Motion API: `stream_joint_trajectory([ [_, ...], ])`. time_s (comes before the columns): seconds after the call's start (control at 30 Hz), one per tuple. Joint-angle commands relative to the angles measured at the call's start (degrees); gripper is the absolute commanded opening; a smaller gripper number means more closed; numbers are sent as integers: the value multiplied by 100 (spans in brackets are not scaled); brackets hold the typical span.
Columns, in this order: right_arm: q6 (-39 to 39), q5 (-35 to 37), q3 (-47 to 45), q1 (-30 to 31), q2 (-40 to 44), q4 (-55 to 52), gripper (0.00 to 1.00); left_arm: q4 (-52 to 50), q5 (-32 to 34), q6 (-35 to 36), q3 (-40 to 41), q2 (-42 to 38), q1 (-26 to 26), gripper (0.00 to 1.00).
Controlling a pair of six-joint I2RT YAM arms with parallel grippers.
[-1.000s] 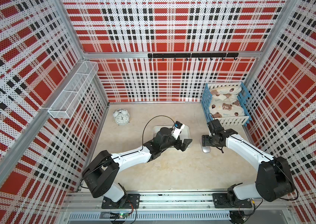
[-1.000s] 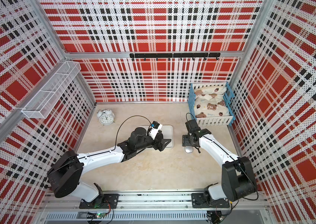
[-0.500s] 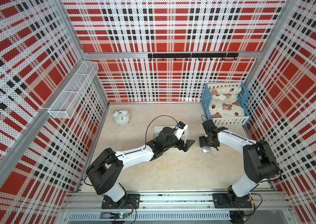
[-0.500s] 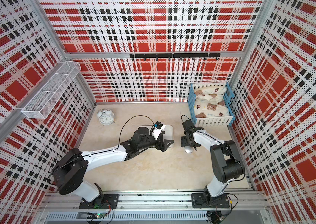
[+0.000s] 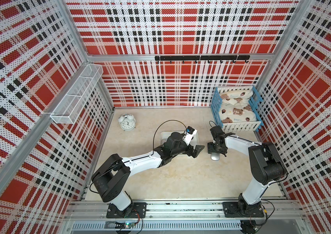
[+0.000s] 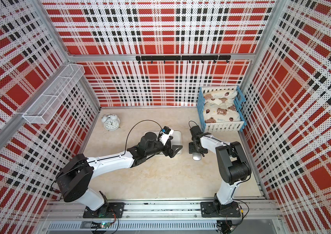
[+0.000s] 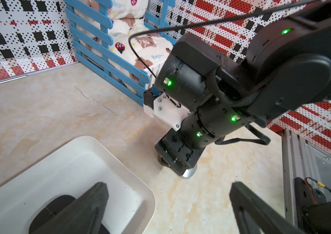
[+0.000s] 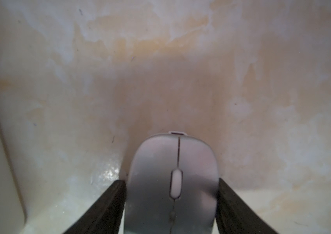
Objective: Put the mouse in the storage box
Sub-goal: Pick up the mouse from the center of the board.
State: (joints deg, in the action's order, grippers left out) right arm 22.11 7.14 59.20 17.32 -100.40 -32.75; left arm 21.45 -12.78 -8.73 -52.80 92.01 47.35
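The left arm [image 5: 140, 162] stretches low from the table's [image 5: 180, 178] near edge toward its middle, the left hand [image 5: 197, 151] spread wide. The right arm [image 5: 239, 143] folds at the elbow, the right hand [image 5: 215, 152] pointing down, fingers [image 8: 109, 202] against both sides of the mouse [image 8: 172, 178].

Mouse [image 5: 215, 157] on table [image 5: 180, 178] right of storage box [image 6: 177, 135]; clock [image 5: 127, 122] left, crate [image 5: 239, 126] behind.

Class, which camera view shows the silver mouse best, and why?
The right wrist view: the silver mouse sits close-up, wheel visible, between the black fingers. Both top views and the left wrist view show only its end under the right gripper.
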Motion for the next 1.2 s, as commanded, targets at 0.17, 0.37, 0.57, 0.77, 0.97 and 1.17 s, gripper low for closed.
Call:
stream_joint_trajectory([
  [0.17, 295, -364, 13, -18, 5, 29, 73, 89, 194, 20, -79, -106, -15, 100],
  [0.37, 129, -605, -58, 25, 46, 491, 72, 88, 257, 23, -73, -161, -38, 100],
  [0.57, 260, -55, 54, 42, -33, -44, 71, 89, 340, 21, 10, -222, -60, 99],
  [0.77, 347, 122, -58, 250, -118, -116, 69, 87, 460, 13, 85, -233, -103, 99],
  [0.97, 384, 183, 51, 325, -213, -192, 60, 95, 577, -14, 180, -371, -147, 99],
  [1.17, 356, 359, 328, 324, 53, -358, 56, 284, 779, -198, 416, -585, -262, 99],
])
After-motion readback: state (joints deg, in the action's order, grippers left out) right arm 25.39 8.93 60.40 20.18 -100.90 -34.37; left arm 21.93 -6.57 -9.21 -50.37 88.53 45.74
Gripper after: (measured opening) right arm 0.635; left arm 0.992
